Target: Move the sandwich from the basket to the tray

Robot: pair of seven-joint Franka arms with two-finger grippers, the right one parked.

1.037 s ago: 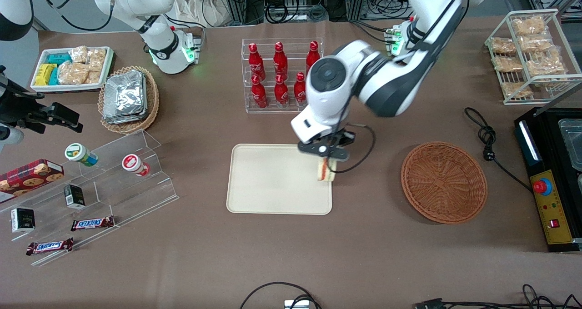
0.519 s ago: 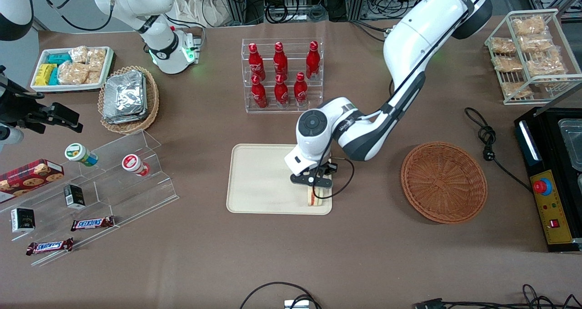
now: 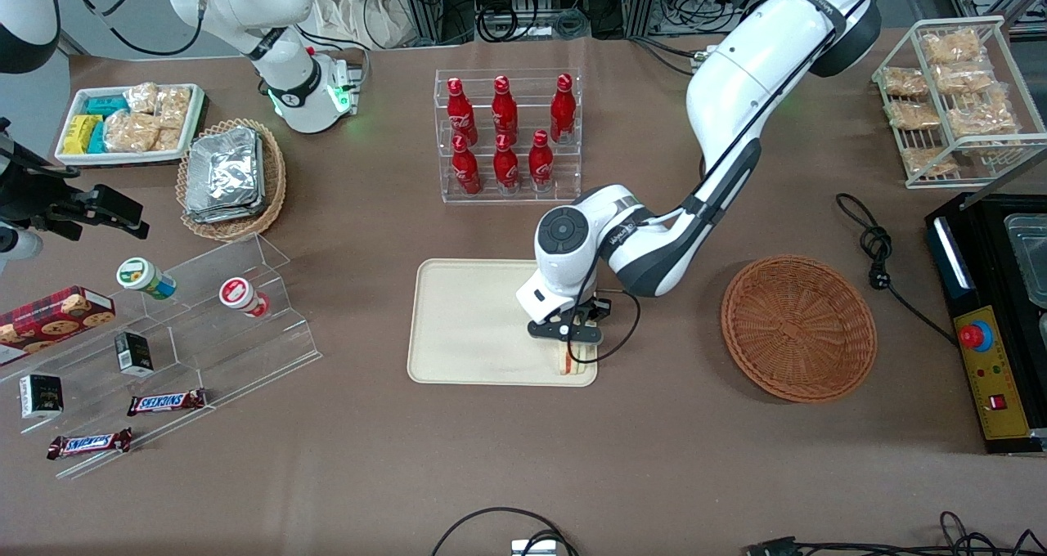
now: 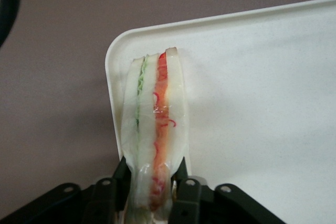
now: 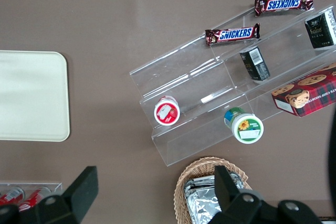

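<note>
Front view overlooks the table; wrist views look down, sharing the tray.

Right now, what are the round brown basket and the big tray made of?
The basket looks like woven wicker: ribbed reddish-brown strands. The tray seems smooth matte plastic, plain cream, molded rim. The tool grips the sandwich, glossy as if film-wrapped, over the tray's corner.

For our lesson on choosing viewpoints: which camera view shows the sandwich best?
The left wrist view: the sandwich is close up near its middle, filling layers visible, held by the gripper over the tray corner. The front view shows only a sliver under the arm; the right wrist view shows none.
</note>
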